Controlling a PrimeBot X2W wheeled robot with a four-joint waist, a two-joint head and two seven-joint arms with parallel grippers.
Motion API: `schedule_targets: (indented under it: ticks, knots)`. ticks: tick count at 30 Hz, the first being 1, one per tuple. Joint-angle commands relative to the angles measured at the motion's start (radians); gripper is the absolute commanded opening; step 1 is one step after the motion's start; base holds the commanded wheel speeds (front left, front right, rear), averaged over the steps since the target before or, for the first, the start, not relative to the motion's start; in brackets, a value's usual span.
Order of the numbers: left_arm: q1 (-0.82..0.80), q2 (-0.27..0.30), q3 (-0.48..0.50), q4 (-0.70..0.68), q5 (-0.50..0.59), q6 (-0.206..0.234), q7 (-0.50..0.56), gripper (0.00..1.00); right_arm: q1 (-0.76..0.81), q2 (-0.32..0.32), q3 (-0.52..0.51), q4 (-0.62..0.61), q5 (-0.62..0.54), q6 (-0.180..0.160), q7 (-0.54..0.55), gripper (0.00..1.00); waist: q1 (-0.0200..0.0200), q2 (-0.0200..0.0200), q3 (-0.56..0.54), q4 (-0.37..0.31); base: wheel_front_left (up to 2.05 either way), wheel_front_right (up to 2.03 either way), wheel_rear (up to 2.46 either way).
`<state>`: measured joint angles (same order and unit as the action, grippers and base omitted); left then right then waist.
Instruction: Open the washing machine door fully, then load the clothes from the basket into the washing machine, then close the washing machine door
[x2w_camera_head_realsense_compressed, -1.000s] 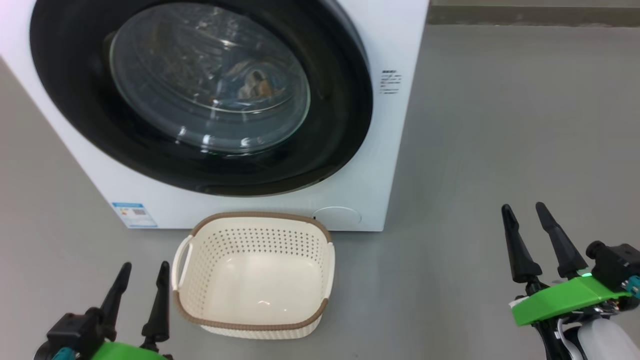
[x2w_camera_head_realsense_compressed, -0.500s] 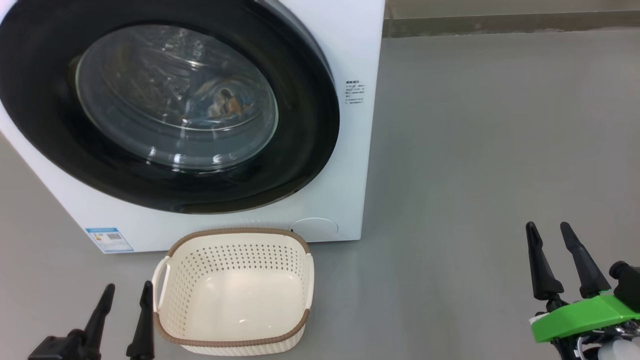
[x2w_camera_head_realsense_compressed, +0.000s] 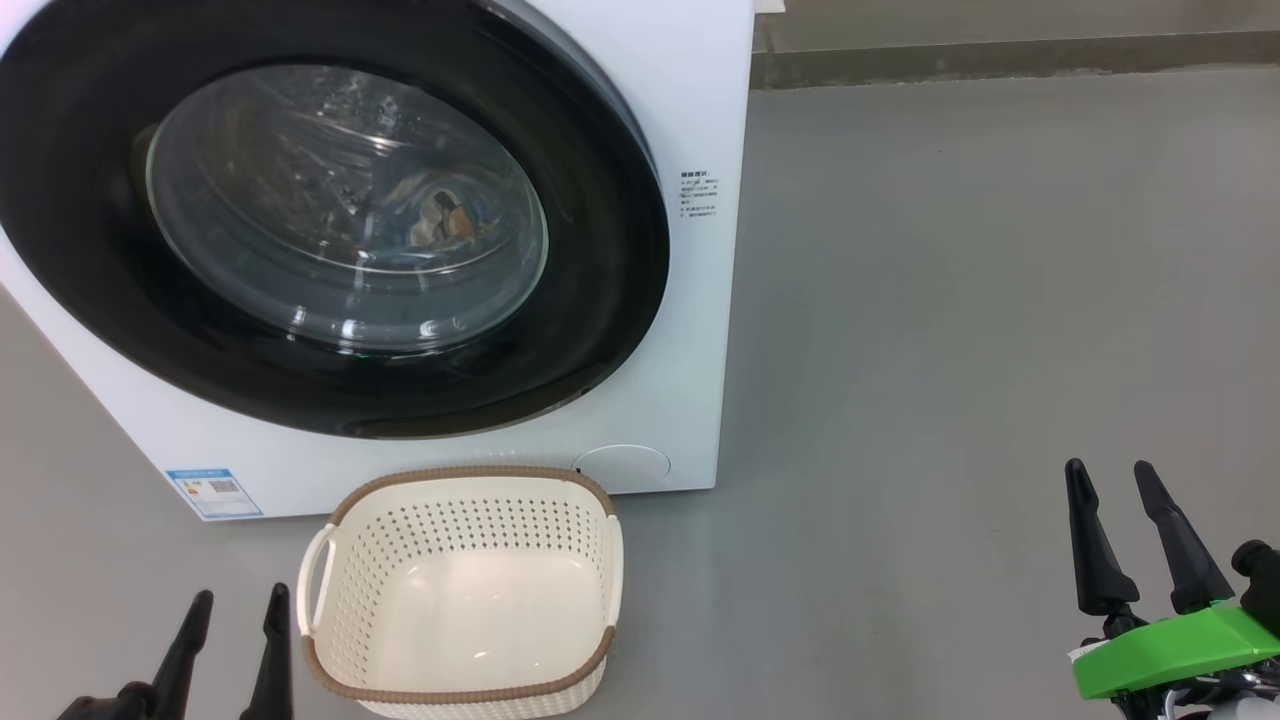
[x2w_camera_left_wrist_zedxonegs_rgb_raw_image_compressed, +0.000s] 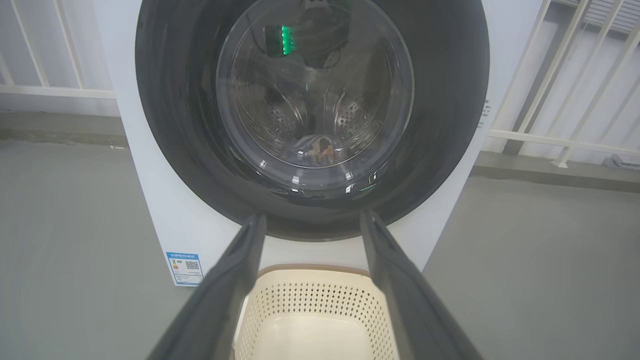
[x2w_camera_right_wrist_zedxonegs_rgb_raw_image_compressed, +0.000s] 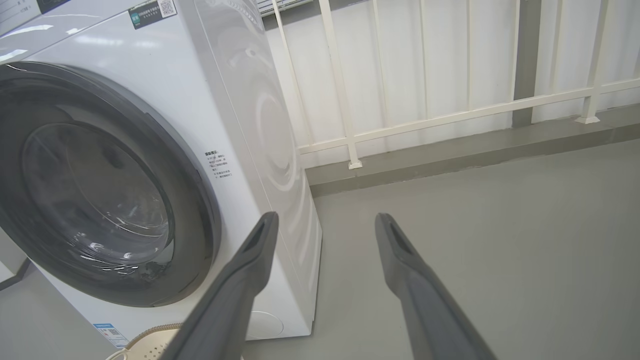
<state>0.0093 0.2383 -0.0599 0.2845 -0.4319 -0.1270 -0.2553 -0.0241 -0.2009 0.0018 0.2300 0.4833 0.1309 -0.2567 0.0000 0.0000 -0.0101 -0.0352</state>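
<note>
The washing machine door (x2w_camera_head_realsense_compressed: 330, 215) sits shut on the washing machine (x2w_camera_head_realsense_compressed: 700, 100), with the clothes (x2w_camera_head_realsense_compressed: 445, 220) behind its glass. The basket (x2w_camera_head_realsense_compressed: 465, 472) stands empty on the floor (x2w_camera_head_realsense_compressed: 950, 300) just in front. Over the last second the head camera and the right gripper have shifted. The left gripper (x2w_camera_head_realsense_compressed: 240, 595) and right gripper (x2w_camera_head_realsense_compressed: 1108, 468) are wide open, empty and clear of the door. The task looks finished.

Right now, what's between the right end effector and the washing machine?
Just grey floor, seen in the head view; the open right end effector stands apart from the washing machine.
</note>
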Motion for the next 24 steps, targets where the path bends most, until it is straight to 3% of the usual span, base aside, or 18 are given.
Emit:
schedule_targets:
  ticks: [1,17,18,24]
  knots:
    - [-0.016,0.027,0.040,-0.026,0.003,-0.004,-0.006,1.00,0.000,-0.017,0.015,-0.028,-0.009,0.000,-0.005,1.00,0.0000,0.0000,0.000,0.000,0.00,0.00,0.00]
    - [-0.023,0.022,0.043,-0.026,0.026,-0.004,-0.006,1.00,-0.004,-0.012,0.029,-0.032,-0.011,0.000,-0.005,1.00,0.0000,0.0000,0.007,0.000,0.00,0.00,0.00]
    - [0.000,-0.001,0.004,0.000,0.012,0.000,0.000,0.00,0.010,0.005,0.006,-0.004,0.000,0.000,0.000,0.00,0.0000,0.0000,0.007,0.000,0.00,0.00,0.00]
    - [0.008,-0.034,-0.003,0.035,-0.014,0.000,0.009,0.00,0.023,0.034,0.007,0.038,0.024,0.000,0.008,0.00,0.0002,0.0000,0.008,0.000,0.00,0.00,0.00]
